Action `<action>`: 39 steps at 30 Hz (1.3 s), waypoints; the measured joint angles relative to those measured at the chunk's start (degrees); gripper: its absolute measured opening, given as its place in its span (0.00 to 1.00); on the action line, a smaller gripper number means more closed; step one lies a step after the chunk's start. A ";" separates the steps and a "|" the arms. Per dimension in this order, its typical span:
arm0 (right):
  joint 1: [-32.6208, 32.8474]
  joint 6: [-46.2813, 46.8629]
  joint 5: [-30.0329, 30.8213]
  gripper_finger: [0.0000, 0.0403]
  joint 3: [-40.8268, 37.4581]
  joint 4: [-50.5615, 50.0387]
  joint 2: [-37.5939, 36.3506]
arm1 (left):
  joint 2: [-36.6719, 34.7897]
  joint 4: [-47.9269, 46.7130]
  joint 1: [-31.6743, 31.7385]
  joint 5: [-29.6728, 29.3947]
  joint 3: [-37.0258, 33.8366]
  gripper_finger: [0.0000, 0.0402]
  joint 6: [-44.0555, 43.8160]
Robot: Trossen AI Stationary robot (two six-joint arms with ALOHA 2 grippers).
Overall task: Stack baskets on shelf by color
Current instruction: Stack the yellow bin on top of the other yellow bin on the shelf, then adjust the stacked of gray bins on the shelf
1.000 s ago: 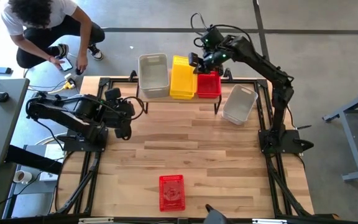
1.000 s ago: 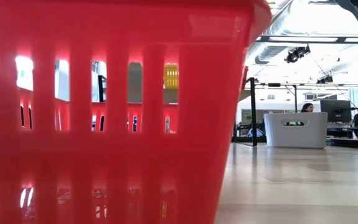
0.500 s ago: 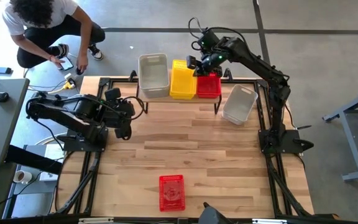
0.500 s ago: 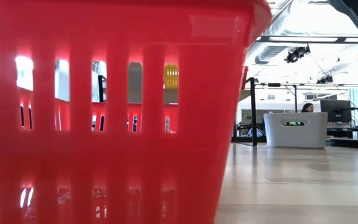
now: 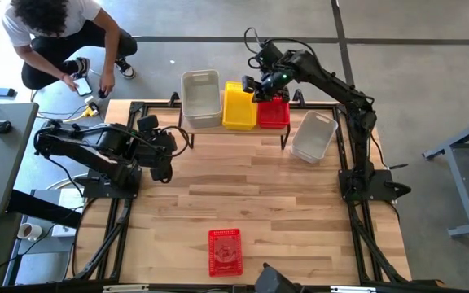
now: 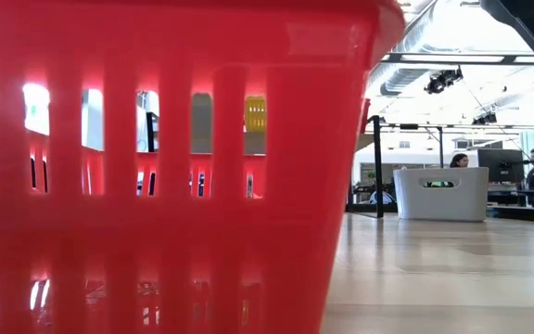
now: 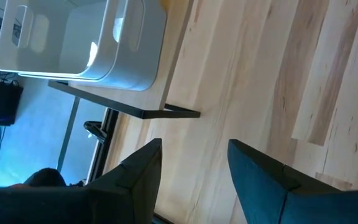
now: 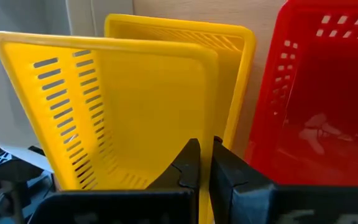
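Observation:
On the shelf [image 5: 293, 104] stand a pale grey basket stack [image 5: 200, 98], a yellow stack [image 5: 238, 110] and a red basket [image 5: 273, 114]. My right gripper [image 5: 257, 88] is over the shelf, shut on the upper yellow basket [image 8: 123, 112], which sits tilted inside a lower yellow one [image 8: 236, 68] beside the red basket [image 8: 316, 93]. One grey basket [image 5: 313, 136] rests on the table right of the shelf. A red basket [image 5: 225, 251] stands near the near edge. My left gripper [image 5: 163, 159] waits open at the table's left, facing the grey stack [image 7: 79, 43]. My right gripper [image 8: 205, 155] pinches the upper yellow basket's side wall [image 8: 209, 106] on the side toward the red basket, one finger inside the basket and one outside. It comes from above, slanting down. The basket sits tilted, its lower part nested in the yellow basket beneath.
The near red basket [image 6: 156, 167] fills most of the low view; the lone grey basket [image 6: 440, 193] shows behind it. The shelf's black leg [image 7: 166, 112] stands ahead of the left gripper. A person [image 5: 55, 37] crouches beyond the table's far left corner.
The right gripper has moved down slightly while staying shut on the yellow basket. The held yellow basket has sunk a little lower into the yellow stack.

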 joint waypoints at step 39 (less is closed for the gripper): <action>8.61 -24.90 11.21 0.26 9.81 7.54 -0.11 | 0.00 4.48 2.47 -4.71 0.00 0.43 -0.46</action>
